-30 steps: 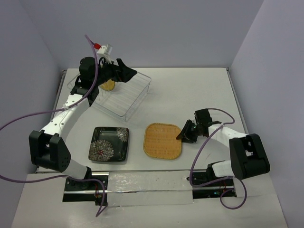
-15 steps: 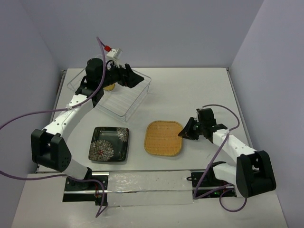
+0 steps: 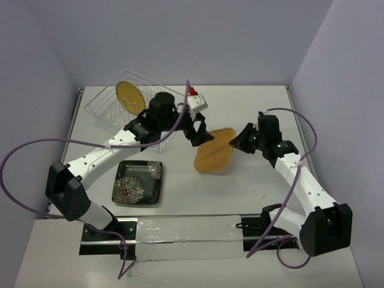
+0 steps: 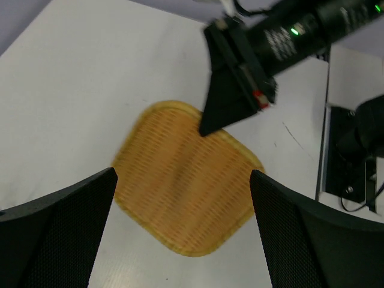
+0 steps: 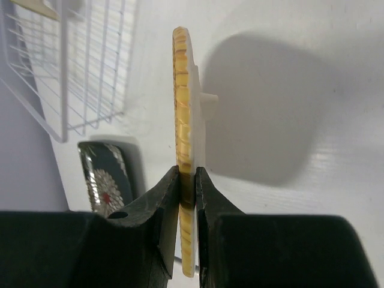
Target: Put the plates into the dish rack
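The orange plate hangs tilted above the table's middle. My right gripper is shut on its right edge; in the right wrist view the plate is edge-on between the shut fingers of that gripper. My left gripper is open and empty just left of the plate. In the left wrist view that gripper brackets the plate without touching. The yellow plate stands upright in the dish rack at the far left. The black plate lies flat at the near left.
The rack's wire wall and the black plate show left of the held plate in the right wrist view. A silvery strip runs along the table's near edge. Walls close the table on three sides.
My right gripper lifted the orange plate off the table toward the middle. My left arm left the yellow plate standing in the rack and swung right to the orange plate, open.
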{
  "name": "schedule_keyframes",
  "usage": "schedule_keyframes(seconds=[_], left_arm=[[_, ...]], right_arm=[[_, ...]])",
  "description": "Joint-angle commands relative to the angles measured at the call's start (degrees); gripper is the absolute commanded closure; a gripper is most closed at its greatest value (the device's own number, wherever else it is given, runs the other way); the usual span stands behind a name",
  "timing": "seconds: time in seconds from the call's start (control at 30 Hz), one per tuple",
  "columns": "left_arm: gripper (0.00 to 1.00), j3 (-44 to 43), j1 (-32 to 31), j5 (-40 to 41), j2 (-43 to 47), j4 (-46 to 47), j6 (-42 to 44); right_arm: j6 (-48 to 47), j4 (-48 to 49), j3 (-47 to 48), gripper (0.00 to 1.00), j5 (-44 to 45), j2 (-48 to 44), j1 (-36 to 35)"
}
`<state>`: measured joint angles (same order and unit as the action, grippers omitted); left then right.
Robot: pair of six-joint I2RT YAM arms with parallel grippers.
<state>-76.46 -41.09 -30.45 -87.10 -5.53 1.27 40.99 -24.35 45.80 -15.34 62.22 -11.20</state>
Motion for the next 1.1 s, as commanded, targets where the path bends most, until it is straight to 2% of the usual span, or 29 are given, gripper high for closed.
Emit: schedule_keyframes(seconds=[0.0, 0.1, 0.23, 0.37, 0.5, 0.57, 0.63, 0.73, 0.8, 0.9, 0.93, 1.07], left_arm=[[0.01, -3.88, -8.52, 7.96, 0.71, -3.26, 9.36], [0.01, -8.21, -13.61, 11.15, -2.82, -7.16, 8.7], [0.01, -9.06, -14.72, 13.17, -5.65, -7.22, 6.02], [0.01, -7.78, -14.54, 17.3, -4.06, -5.44, 5.74], [0.01, -6.14, -13.51, 19.31, 0.1, -3.41, 11.8], [0.01, -7.05, -11.43, 17.04, 0.66, -3.43, 13.99], [0.01, -9.81, -7.13, 10.3, 0.67, -4.68, 15.51], [0.01, -17.41, -1.97, -0.18, -2.8, -15.91, 27.36], [0.01, -21.41, -1.38, -3.08, -4.61, -23.35, 39.56], [0.01, -24.42, -1.36, -5.39, -6.83, -32.11, 48.6], [0.01, -24.93, -1.36, -5.74, -7.49, -34.18, 49.28], [0.01, -31.87, -1.36, -11.93, -11.04, -45.87, 58.83]], right_arm=[[3.04, 1.24, 6.53, 1.0, 0.93, -1.14, 0.13], [4.0, 1.06, 7.71, 1.0, 0.92, -0.87, 0.04], [3.01, 1.15, 8.61, 1.0, 1.52, -1.01, 0.04], [-5.35, 1.15, 11.69, 1.0, 0.17, -2.22, -0.05], [-15.24, 1.2, 12.47, 1.0, -4.12, -4.89, -0.17], [-19.15, 1.15, 12.29, 1.0, -6.46, -5.6, -0.22], [-21.52, 1.15, 11.65, 1.0, -10.11, -6.56, -0.33], [-28.16, 1.24, 10.9, 1.0, -14.84, -8.17, -1.22], [-31.37, 1.31, 11.1, 1.0, -16.27, -8.84, -2.43], [-32.63, 1.59, 11.59, 1.0, -15.77, -9.57, -4.07], [-32.75, 1.63, 11.68, 1.0, -15.51, -9.54, -4.34], [-35.18, 2.23, 13.64, 1.0, -15.92, -8.49, -6.4]])
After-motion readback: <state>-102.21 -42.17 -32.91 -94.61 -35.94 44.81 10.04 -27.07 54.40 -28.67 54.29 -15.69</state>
